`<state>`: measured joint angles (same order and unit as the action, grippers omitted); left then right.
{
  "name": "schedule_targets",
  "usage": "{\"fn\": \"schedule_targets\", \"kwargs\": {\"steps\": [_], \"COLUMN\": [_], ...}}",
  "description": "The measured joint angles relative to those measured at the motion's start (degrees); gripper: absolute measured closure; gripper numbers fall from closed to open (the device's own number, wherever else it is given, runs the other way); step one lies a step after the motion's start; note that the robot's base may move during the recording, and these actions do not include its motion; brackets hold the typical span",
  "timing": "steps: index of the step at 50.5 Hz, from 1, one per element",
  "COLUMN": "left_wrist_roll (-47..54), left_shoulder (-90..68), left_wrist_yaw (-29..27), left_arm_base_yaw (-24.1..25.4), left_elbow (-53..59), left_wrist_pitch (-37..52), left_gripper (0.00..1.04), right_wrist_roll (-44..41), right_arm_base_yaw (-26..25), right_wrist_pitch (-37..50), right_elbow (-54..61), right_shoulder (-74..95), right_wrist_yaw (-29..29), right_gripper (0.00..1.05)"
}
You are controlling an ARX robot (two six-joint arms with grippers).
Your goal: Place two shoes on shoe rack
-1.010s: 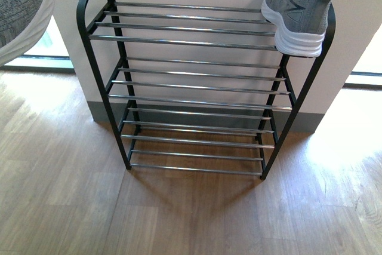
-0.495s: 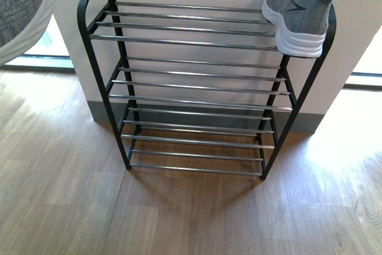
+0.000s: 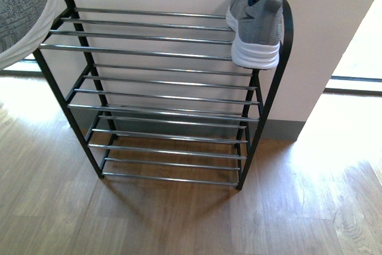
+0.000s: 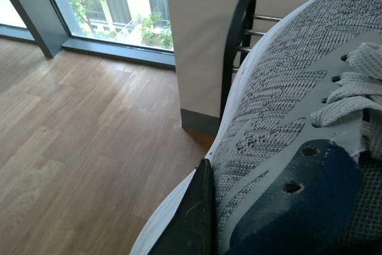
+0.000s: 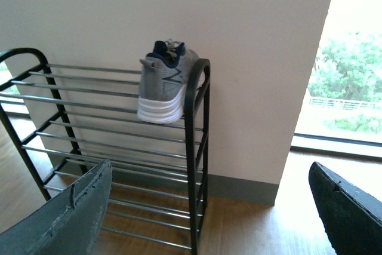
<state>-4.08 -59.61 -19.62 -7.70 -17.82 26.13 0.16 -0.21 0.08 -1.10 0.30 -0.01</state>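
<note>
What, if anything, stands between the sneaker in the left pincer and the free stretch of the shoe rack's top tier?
Nothing visible does. The held sneaker hangs near the left end of the shoe rack, and the top tier is bare up to the other sneaker at its right end.

2 grey sneakers (image 3: 258, 19) (image 3: 18, 4), 1 shoe rack (image 3: 137, 52)

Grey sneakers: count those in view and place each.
2. First sneaker rests on the shoe rack's top tier, right end. Second sneaker is held aloft at far left, filling the left wrist view. No others show.
</note>
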Motion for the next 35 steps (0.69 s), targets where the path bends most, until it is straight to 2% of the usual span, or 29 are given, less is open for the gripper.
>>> {"fn": "schedule_targets", "kwargs": {"steps": [35], "left_wrist_roll": [-0.02], "left_shoulder": [0.00], "left_wrist_yaw": [0.07], "left_arm_base_yaw": [-0.22], "left_elbow": [0.00], "left_wrist_pitch": [0.00], "left_gripper": [1.03], "right_wrist_roll": [0.00], "right_arm_base_yaw": [0.11], "right_wrist_pitch": [-0.07], "right_elbow": [0.00], "right_shoulder": [-0.02], "right_wrist_yaw": [0.04], "right_gripper": [0.09]}}
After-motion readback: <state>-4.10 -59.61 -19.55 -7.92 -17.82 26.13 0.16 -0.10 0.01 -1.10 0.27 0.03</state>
